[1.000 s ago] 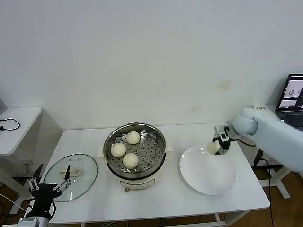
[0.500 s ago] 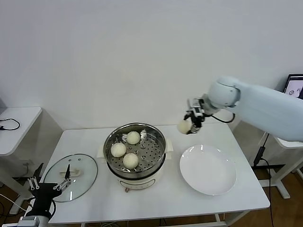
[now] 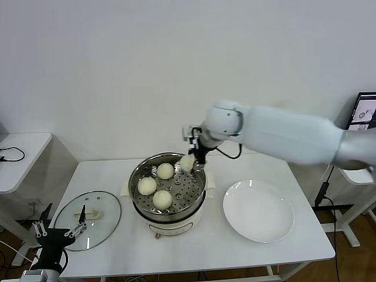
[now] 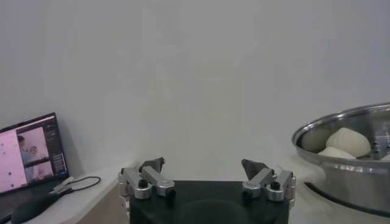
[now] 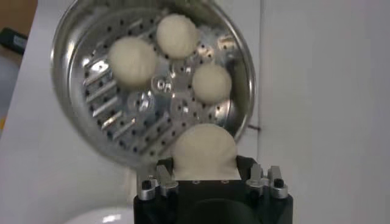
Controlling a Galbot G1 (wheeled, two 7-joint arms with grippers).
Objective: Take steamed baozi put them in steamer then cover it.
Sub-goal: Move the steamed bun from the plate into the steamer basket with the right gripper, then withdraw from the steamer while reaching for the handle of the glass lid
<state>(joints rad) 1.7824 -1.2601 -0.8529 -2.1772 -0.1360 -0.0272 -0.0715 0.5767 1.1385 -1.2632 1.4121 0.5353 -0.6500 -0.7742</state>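
My right gripper (image 3: 192,157) is shut on a cream-white baozi (image 3: 187,163) and holds it over the back right rim of the steamer (image 3: 201,183). From the right wrist the held baozi (image 5: 204,152) fills the space between the jaws, above the perforated basket (image 5: 109,106). Three more baozi (image 3: 165,171) (image 3: 147,185) (image 3: 162,199) lie on the steamer's floor. The glass lid (image 3: 88,212) rests on the table at the left. My left gripper (image 3: 57,234) hangs open near the table's front left corner, beside the lid.
An empty white plate (image 3: 258,210) lies right of the steamer. A small side table (image 3: 20,155) stands at the far left and a laptop screen (image 3: 363,114) at the far right. The table's front edge runs just below the plate and lid.
My right arm has lifted the baozi off the plate and carried it left to the steamer's rim. The left arm has stayed still.
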